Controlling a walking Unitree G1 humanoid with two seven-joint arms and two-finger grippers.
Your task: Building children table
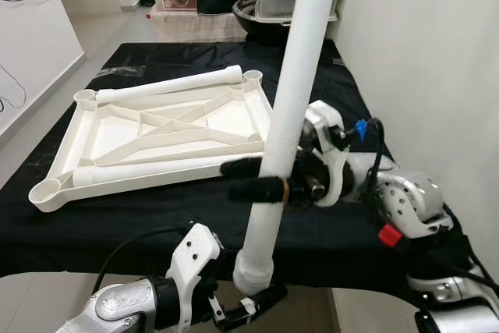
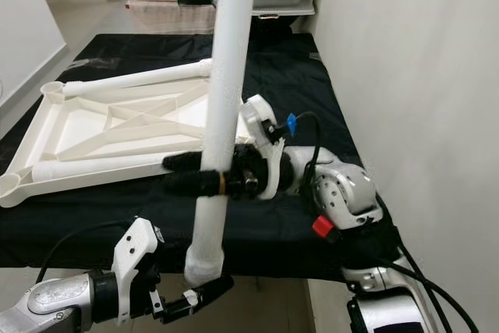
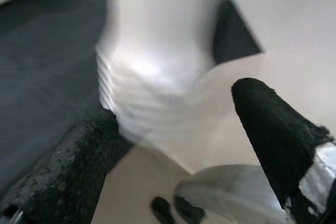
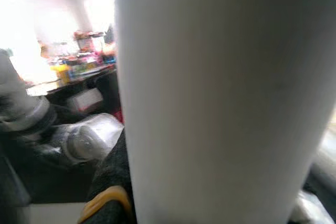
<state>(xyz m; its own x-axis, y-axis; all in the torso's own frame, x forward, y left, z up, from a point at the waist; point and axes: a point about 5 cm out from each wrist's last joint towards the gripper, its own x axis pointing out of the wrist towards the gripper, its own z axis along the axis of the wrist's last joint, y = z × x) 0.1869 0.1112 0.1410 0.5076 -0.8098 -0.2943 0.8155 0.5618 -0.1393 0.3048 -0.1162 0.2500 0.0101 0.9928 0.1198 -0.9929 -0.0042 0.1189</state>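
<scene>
Tabletop: white ribbed plastic tabletop lies upside down on the black-draped table, two white legs laid along it.
Left claw: spread around the threaded foot of the long white plastic leg tube.
Right claw: pinching that tube mid-length, nearly upright, at the table's near edge.

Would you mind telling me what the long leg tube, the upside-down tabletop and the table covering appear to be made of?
Leg tube: probably moulded plastic, smooth off-white with a soft sheen and a ridged, threaded-looking end, held in the right gripper.
Tabletop: apparently the same off-white plastic, with moulded ribs and corner sockets.
Covering: looks like matte black fabric, since it wrinkles and drapes over the edge.
</scene>
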